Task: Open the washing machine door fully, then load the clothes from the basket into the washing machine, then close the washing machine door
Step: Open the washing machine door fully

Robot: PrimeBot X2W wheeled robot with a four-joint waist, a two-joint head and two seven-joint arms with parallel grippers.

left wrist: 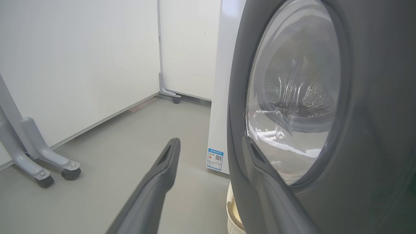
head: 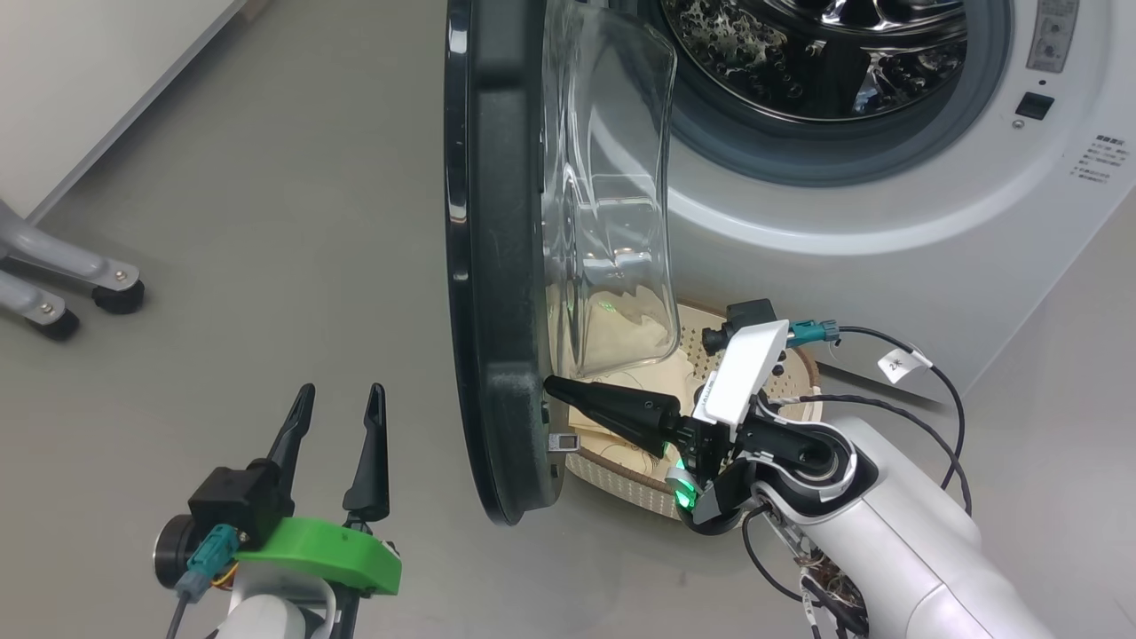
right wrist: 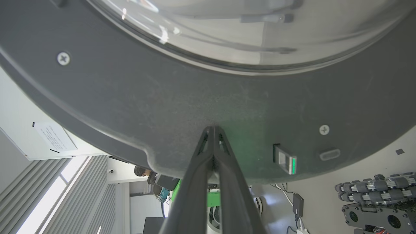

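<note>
The washing machine door (head: 497, 266) stands swung out, edge-on to the head view, its glass bowl facing the washing machine (head: 887, 204) and its steel drum. My right gripper (head: 550, 386) is shut, and its tips rest against the door's black inner side (right wrist: 162, 97) near the latch (right wrist: 286, 159). Left of the door, my left gripper (head: 342, 395) hangs open and holds nothing. In the left wrist view the door's outer face (left wrist: 325, 97) is just right of its fingers (left wrist: 169, 156). The basket (head: 621, 484) sits on the floor behind the door, with cream clothes (head: 603, 441) in it.
Grey caster legs (head: 53, 284) stand on the floor at the far left beside a white wall. Cables (head: 941, 390) loop off my right forearm near the washer's lower front. A blue label (left wrist: 216, 159) marks the washer's low corner. Grey floor lies left of the door.
</note>
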